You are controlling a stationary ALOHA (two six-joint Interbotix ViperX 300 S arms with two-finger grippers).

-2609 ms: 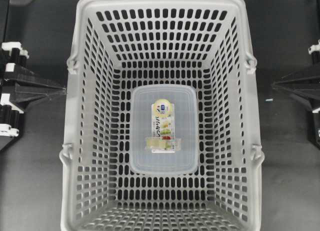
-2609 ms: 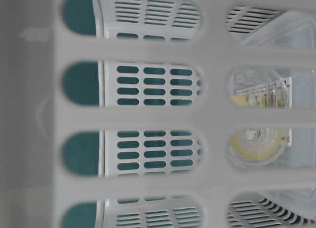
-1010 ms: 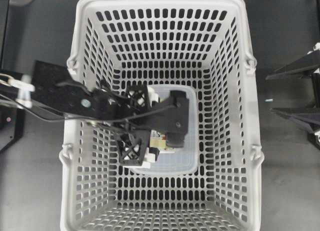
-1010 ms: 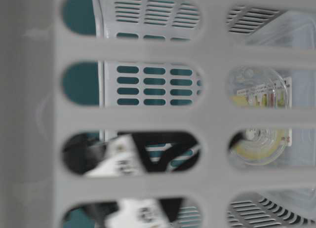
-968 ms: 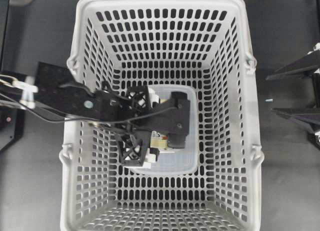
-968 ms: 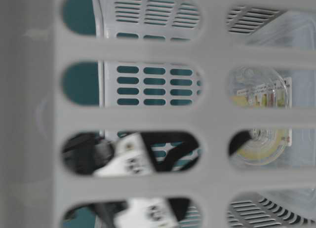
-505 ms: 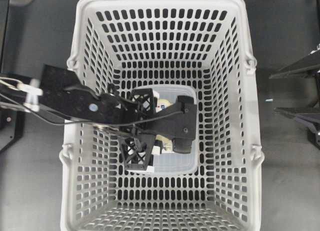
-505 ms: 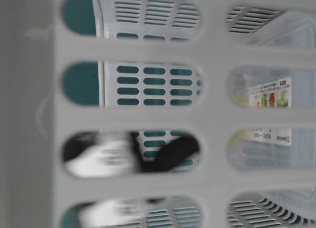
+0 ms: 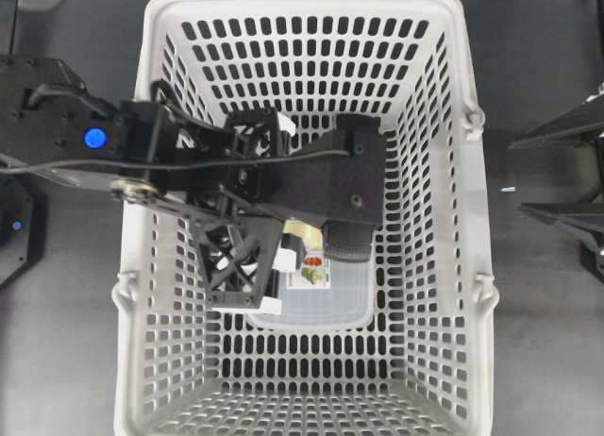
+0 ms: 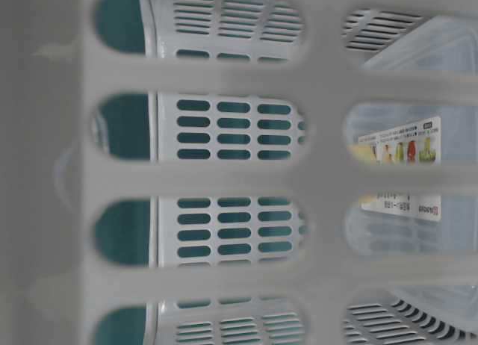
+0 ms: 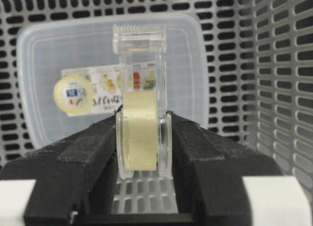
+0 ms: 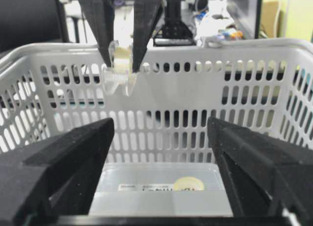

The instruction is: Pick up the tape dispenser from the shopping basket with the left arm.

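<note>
The tape dispenser [image 11: 141, 113] is a small clear plastic holder with a pale yellow tape roll, not the flat box. My left gripper [image 11: 142, 133] is shut on it, black pads on both sides of the roll. The right wrist view shows the dispenser [image 12: 119, 72] hanging in the left gripper [image 12: 120, 64] about level with the far rim of the light-grey shopping basket [image 12: 195, 103]. In the overhead view the left arm [image 9: 260, 200], with its blue dot, reaches over the basket [image 9: 472, 266] and hides the dispenser. My right gripper [image 12: 161, 152] is open and empty outside the basket.
A flat translucent lidded box [image 9: 330, 299] with a white-and-yellow label lies on the basket floor, below the dispenser [image 11: 73, 50]. It also shows in the table-level view [image 10: 396, 158]. The basket's slotted walls [image 11: 274, 64] surround the box.
The left gripper closed on the dispenser on the box's lid and has risen with it. The gripper has left the table-level view, where only an edge of the dispenser still shows. The right arm has stayed put.
</note>
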